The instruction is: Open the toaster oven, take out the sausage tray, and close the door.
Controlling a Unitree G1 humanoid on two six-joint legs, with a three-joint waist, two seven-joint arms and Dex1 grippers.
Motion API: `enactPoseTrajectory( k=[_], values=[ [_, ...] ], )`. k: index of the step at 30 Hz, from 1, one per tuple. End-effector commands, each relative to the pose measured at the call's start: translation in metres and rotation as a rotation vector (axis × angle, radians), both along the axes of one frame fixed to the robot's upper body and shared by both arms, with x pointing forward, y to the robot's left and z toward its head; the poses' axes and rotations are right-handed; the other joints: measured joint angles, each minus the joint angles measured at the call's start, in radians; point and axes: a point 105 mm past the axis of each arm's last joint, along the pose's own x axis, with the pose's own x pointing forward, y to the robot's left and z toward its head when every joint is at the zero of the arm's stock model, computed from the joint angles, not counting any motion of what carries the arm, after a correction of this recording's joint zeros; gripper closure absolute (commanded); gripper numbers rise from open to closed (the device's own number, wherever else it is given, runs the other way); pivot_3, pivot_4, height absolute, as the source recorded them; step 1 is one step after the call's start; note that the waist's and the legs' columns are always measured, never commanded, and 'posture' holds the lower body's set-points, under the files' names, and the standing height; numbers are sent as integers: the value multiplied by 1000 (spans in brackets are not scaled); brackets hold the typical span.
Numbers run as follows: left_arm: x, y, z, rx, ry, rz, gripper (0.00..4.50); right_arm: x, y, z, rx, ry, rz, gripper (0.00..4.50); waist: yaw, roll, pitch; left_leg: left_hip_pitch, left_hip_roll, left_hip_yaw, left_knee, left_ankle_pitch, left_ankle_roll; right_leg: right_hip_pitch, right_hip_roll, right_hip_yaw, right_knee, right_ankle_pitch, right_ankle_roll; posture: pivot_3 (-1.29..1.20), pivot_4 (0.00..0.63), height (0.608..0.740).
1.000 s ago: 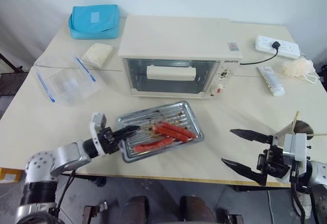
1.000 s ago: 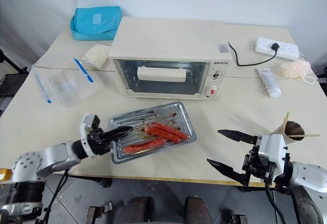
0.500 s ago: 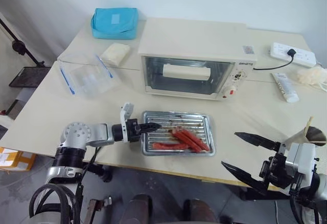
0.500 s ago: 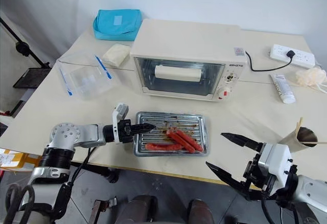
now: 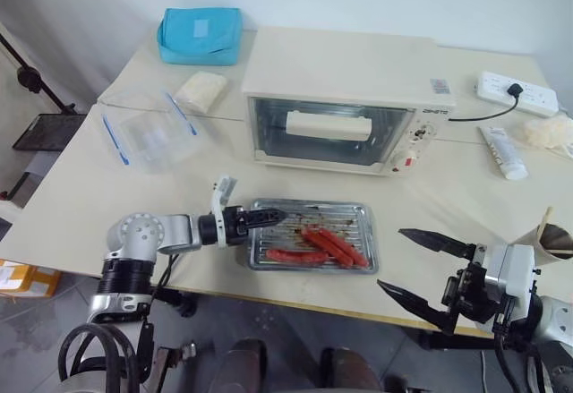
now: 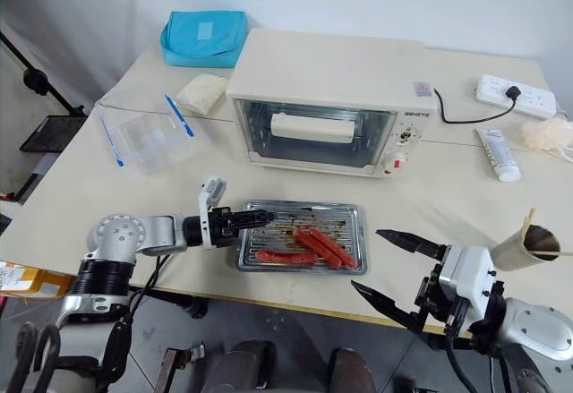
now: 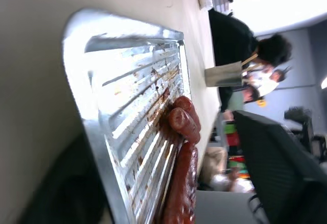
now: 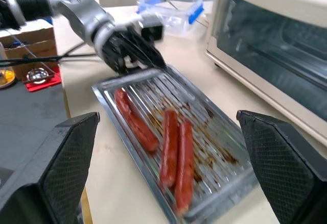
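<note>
1. Three red sausages lie loose on the sausage tray [image 5: 312, 246], which rests on the table [image 5: 81, 196] before the toaster oven [image 5: 345, 98]; its door [image 5: 327, 129] is shut.
2. Thin, stiff, probably slippery metal: best pinched at its rim, kept level.
3. Left gripper [image 5: 269, 217] fingers at the rim, spread unclear; right gripper [image 5: 421, 265] fingers wide, empty.

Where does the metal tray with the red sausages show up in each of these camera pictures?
Left eye view: sausage tray, low centre, in front of the toaster oven.
Right eye view: low centre again.
Left wrist view: close up, running down the middle.
Right wrist view: centre, slanting.
Shared landmark: the red sausages lying on it.
</note>
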Motion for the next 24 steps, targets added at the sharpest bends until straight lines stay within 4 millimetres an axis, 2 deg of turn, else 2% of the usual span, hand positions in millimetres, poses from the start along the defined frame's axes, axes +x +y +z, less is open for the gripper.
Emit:
enactPoseTrajectory(
  k=[1,2,4,6,8,10,15,18,22,24],
  values=[
    [7,24,21,54,-185,79,65,0,-7,0,-17,0,-2,0,-4,0,0,0,0,0,0,0,0,0,0,0,0,0,0,0,150,740],
    [6,30,23,80,-224,86,65,1,-10,0,-20,5,-8,0,-7,0,0,1,1,0,0,0,0,0,0,0,0,0,0,0,150,740],
    [10,59,28,229,-448,138,65,1,-19,-4,-43,28,-17,0,-18,0,1,1,1,0,-1,0,-1,-1,0,1,0,0,0,0,150,740],
    [3,83,42,251,-653,133,65,2,-28,-5,-51,45,-34,0,-24,1,1,1,1,2,-5,1,-1,-1,0,1,-2,0,0,0,150,740],
    [-4,108,51,386,-896,136,65,3,-35,-2,-48,58,-49,0,-27,1,1,3,0,4,-12,1,-1,-1,-1,2,-6,0,-1,0,150,740],
    [-17,123,41,574,-1020,24,65,4,-41,-1,-53,65,-57,0,-28,2,1,3,1,5,-15,1,-1,-2,-2,2,-10,0,-1,0,150,740],
    [-43,139,41,662,-1149,-138,65,-2,-41,9,-73,66,9,0,-22,3,2,0,4,5,-16,-1,-1,-3,-2,0,-12,-1,-2,0,150,740],
    [-50,140,48,637,-1186,-93,65,-5,-34,17,-62,79,54,0,-24,3,2,-1,4,5,-15,-2,1,-3,-3,-1,-12,-1,-2,0,150,740],
    [-64,137,39,603,-1138,-99,65,-12,-25,5,-92,134,127,0,-26,3,2,0,4,5,-14,-3,3,-1,-3,-1,-11,0,-1,0,150,740],
    [-64,136,38,619,-1149,-90,65,-7,-24,3,-85,116,120,0,-26,3,2,1,4,6,-13,-4,3,0,-3,-1,-11,0,-1,0,150,740]
  ],
)
